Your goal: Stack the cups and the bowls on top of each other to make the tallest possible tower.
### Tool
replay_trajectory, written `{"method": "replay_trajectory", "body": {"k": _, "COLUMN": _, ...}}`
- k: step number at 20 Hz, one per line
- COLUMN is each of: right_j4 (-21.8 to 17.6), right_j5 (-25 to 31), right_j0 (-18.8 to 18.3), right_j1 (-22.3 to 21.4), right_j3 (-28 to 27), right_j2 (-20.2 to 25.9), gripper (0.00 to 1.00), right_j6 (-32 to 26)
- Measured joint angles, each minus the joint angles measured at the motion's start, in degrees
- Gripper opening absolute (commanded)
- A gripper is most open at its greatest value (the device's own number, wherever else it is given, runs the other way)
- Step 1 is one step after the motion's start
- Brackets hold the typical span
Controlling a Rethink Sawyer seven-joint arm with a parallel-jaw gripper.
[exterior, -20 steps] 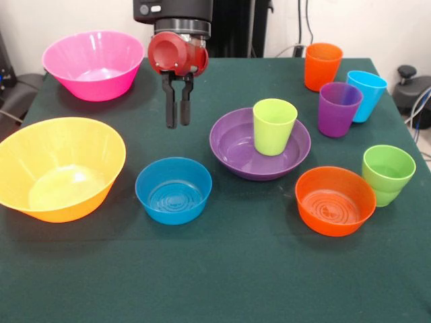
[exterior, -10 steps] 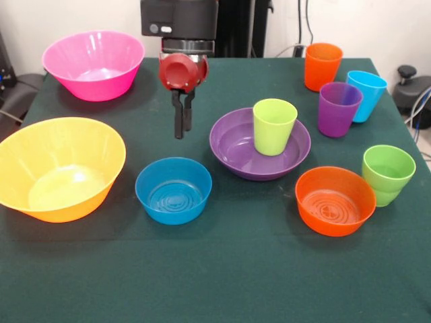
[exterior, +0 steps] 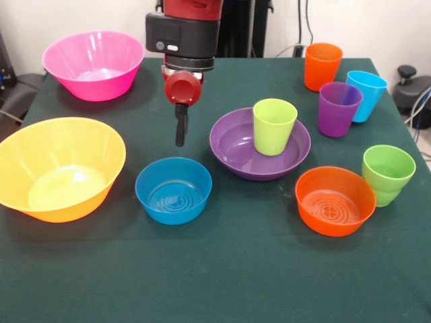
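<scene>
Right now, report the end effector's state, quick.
End effector: holding nothing, above the table behind the small blue bowl; open or closed cannot be told from this edge-on angle.

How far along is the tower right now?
One step looks done: the lime cup stands upright in the purple bowl. The tool holds nothing and hangs just behind the blue bowl. The blue bowl and every other bowl and cup, except the lime cup and purple bowl, sit loose on the table, unstacked.
</scene>
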Motion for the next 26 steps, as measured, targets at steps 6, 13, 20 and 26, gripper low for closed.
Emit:
{"method": "replay_trajectory", "body": {"k": 6, "right_j4": 3.9, "right_j5": 1.3, "right_j0": -1.9, "right_j1": -1.2, "right_j3": 0.0, "right_j2": 0.1, "gripper": 1.00, "right_j6": -0.1}}
{"method": "replay_trajectory", "body": {"k": 13, "right_j4": 13.7, "right_j5": 1.3, "right_j0": -5.5, "right_j1": -4.1, "right_j3": 0.0, "right_j2": 0.2, "gripper": 1.00, "right_j6": -5.1}}
{"method": "replay_trajectory", "body": {"k": 20, "right_j4": 21.3, "right_j5": 1.3, "right_j0": -6.3, "right_j1": -4.2, "right_j3": 0.0, "right_j2": 0.2, "gripper": 1.00, "right_j6": -13.9}}
{"method": "replay_trajectory", "body": {"k": 26, "right_j4": 23.0, "right_j5": 1.3, "right_j0": -5.9, "right_j1": -3.1, "right_j3": 0.0, "right_j2": 0.2, "gripper": 1.00, "right_j6": -16.6}}
